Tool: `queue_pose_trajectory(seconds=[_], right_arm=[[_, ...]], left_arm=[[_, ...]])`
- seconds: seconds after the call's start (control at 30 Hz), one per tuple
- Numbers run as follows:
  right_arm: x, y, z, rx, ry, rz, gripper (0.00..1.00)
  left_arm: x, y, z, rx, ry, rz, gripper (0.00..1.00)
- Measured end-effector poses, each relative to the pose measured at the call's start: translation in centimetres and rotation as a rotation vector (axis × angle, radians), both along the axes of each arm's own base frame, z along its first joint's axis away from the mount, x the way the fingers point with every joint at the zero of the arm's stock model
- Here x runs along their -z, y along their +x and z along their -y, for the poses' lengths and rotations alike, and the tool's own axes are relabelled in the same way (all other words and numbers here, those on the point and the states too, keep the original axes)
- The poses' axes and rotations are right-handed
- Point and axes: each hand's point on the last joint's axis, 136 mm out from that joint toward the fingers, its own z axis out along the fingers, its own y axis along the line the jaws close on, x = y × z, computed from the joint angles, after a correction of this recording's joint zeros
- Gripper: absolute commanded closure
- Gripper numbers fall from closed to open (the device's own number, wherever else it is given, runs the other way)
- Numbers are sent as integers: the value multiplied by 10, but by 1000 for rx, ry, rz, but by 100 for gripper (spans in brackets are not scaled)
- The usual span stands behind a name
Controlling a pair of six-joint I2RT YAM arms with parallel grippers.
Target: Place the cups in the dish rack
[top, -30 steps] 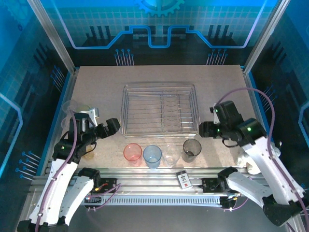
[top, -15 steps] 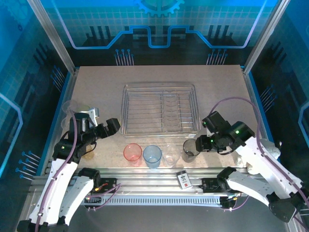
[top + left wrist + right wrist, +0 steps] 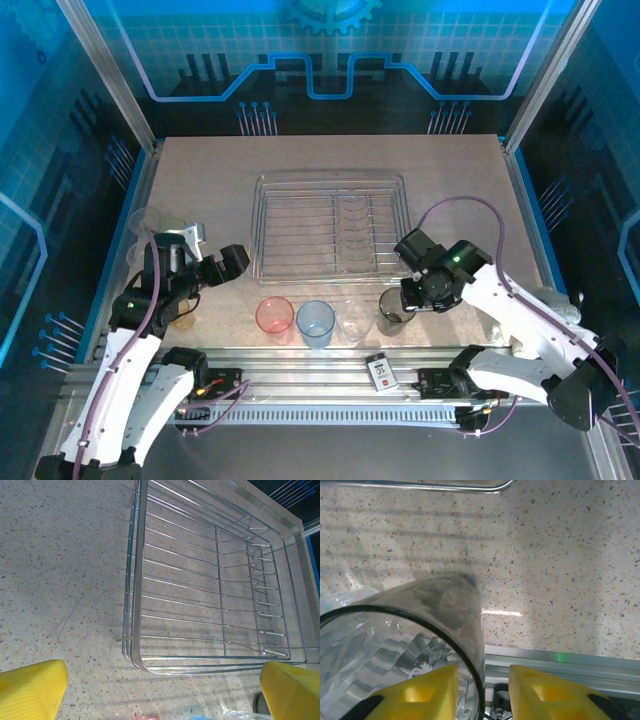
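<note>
Top view, change: right hand has come from beside the dish rack down onto the grey cup, narrowing as it went; the first pick looks under way.
Top view, left hand: unmoved, dish rack just ahead of it.
Left wrist, left hand: spread wide, empty; dish rack ahead holds no cups.
Right wrist, right hand: half closed astride the grey cup wall, one finger inside, one outside; a gap shows, no pinch yet.
Hard to make out: grey cup's rim cut off; clear cup left of the hand is faint.

Speckled tabletop, blue circuit-patterned walls, perhaps backlit
</note>
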Motion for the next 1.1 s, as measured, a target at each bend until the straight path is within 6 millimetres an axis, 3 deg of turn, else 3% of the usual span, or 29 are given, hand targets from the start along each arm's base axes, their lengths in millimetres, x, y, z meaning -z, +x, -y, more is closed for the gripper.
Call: queue_pose_trajectory(seconds=[0.3,0.4,0.67,0.73,0.83,1.0,1.1], right_arm=[[16,3,12,32,-98,-16,89],[14,5,11,42,-96,-6,100],[1,3,21,59,-140,4,100],[-13,4,21,48,-120,34,100],[-51,12,14,21,-41,132,100],[-129,25,-6,-69,134,316,100],[-164,32,-27,-155,256,399,100]], left_arm=[[4,1,0,1,0,0,1],[6,2,1,3,1,-6,1],[7,-2,18,78,2,-6,0],[7,-5,23,99,1,-10,1],[1,-12,29,132,-19,-27,1],[-40,-23,54,241,-165,40,1],[-69,-30,70,309,-294,104,1]])
